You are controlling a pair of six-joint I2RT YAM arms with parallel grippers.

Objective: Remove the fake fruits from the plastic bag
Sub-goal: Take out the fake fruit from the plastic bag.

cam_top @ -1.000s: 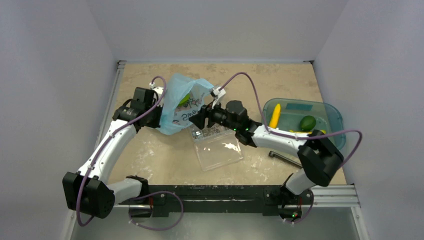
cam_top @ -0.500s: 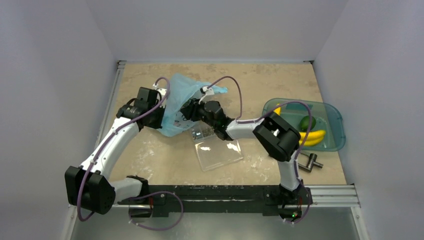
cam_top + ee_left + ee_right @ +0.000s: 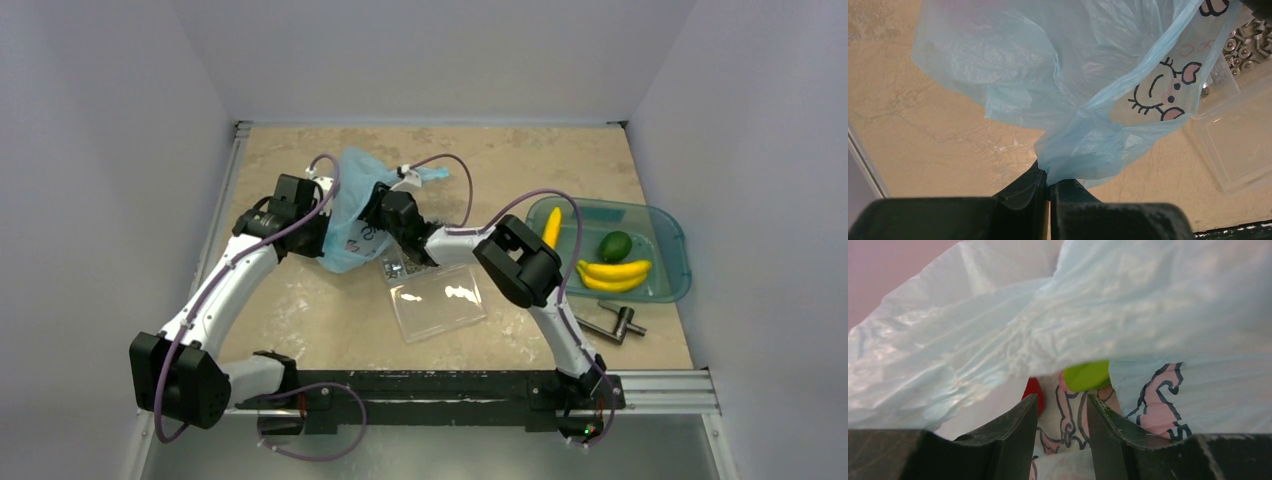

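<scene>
The light-blue plastic bag (image 3: pixel 352 190) lies at the back centre-left of the table. My left gripper (image 3: pixel 322 238) is shut on a bunched corner of the bag (image 3: pixel 1068 75), with its jaws (image 3: pixel 1049 176) pinched tight. My right gripper (image 3: pixel 378 214) reaches into the bag's mouth with its jaws open and empty (image 3: pixel 1062 402). Just beyond its fingertips, inside the bag, are a green fruit (image 3: pixel 1088 376) and a red fruit (image 3: pixel 1034 390). Two yellow bananas (image 3: pixel 612 272) and a green fruit (image 3: pixel 614 245) lie in the teal tray (image 3: pixel 680 262).
A clear rectangular plastic box (image 3: pixel 440 302) lies in front of the bag, with small screws (image 3: pixel 398 268) at its back corner. A metal tool (image 3: pixel 612 325) lies near the right front of the table. Walls close in on three sides.
My right gripper has moved left from beside the bag into its mouth, and its arm has folded toward the centre. My left gripper keeps its hold on the bag.
</scene>
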